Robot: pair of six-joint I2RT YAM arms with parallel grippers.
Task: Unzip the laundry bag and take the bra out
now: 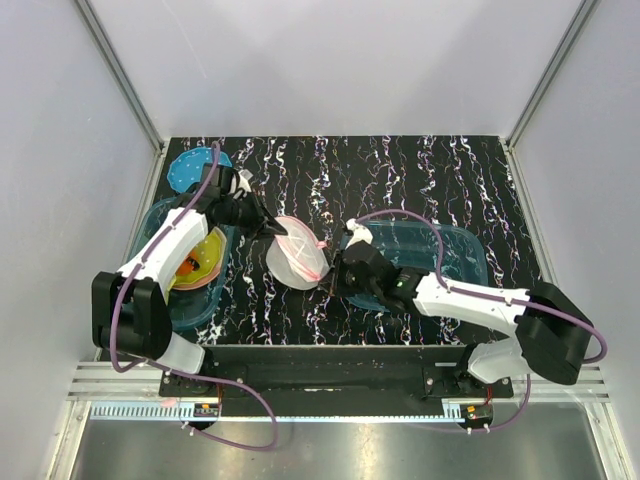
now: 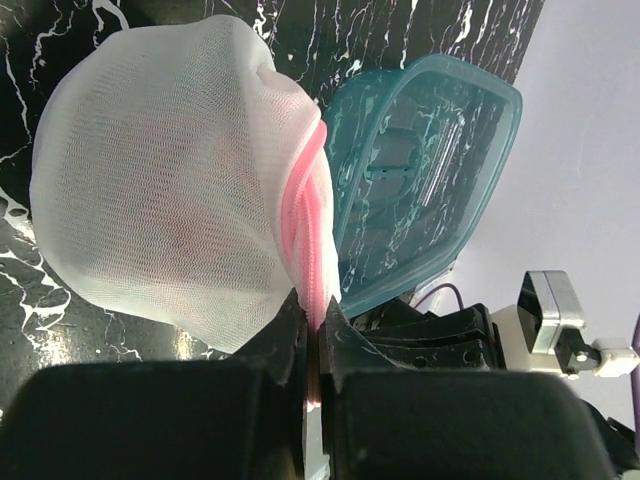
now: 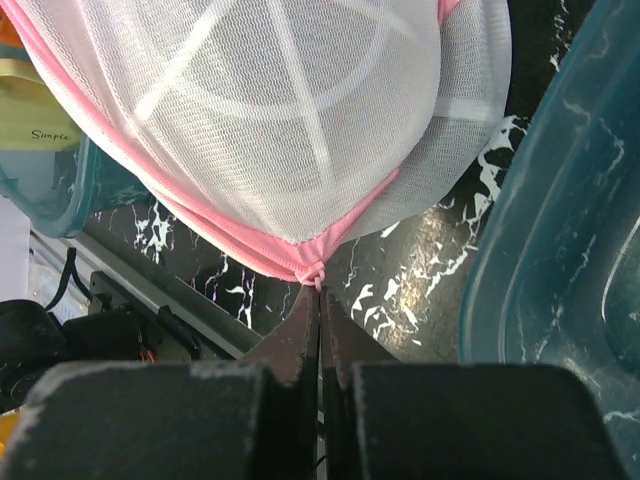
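Two grippers hold one laundry bag (image 1: 297,252) up between two teal bins. The left bin (image 1: 195,305) is near the bag's left side and the right bin (image 1: 465,250) just beside its right, with open black marbled table (image 1: 400,170) beyond the bag. The left gripper (image 2: 313,318) is pinched closed on the pink zipper trim (image 2: 305,200). The right gripper (image 3: 320,292) is clamped on a small pink tab (image 3: 313,272) at the seam. The bag's two white mesh domes meet, pink edges together. The bra cannot be made out.

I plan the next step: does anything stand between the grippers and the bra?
Yes, the laundry bag itself. Its mesh halves look zipped shut around the bra, only a faint red shade. The left gripper and right gripper pinch its pink trim.
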